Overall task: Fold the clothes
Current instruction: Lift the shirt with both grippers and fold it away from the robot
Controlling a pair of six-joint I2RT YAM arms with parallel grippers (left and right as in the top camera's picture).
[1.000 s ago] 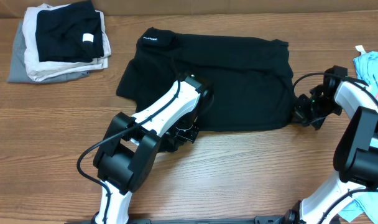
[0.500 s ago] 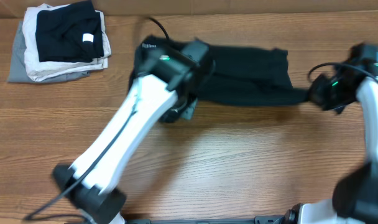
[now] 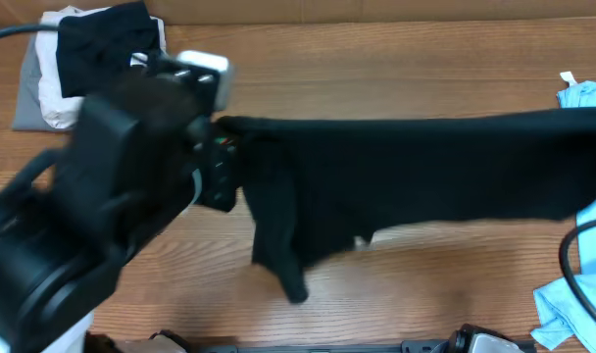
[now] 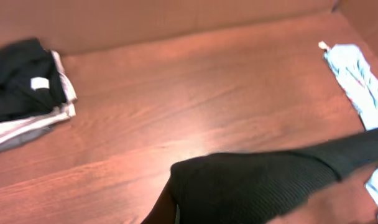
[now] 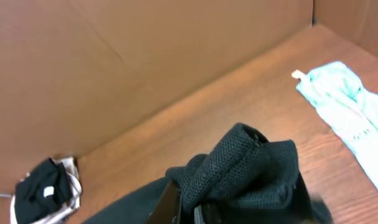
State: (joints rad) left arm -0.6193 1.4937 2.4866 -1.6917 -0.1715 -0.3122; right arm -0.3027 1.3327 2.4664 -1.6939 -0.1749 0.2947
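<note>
Overhead, the clothes (image 3: 406, 176) hang stretched above the table (image 3: 396, 78), with one end clamped tight in the left gripper (image 3: 223, 167). Only the right wrist view shows the right gripper (image 5: 188, 210), pinched closed on the bunched other end.

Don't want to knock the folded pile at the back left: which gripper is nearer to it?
Left. The left gripper, shut on the black garment, sits just right of the pile; the right gripper holds the other end far across, by the light blue shirt.
</note>
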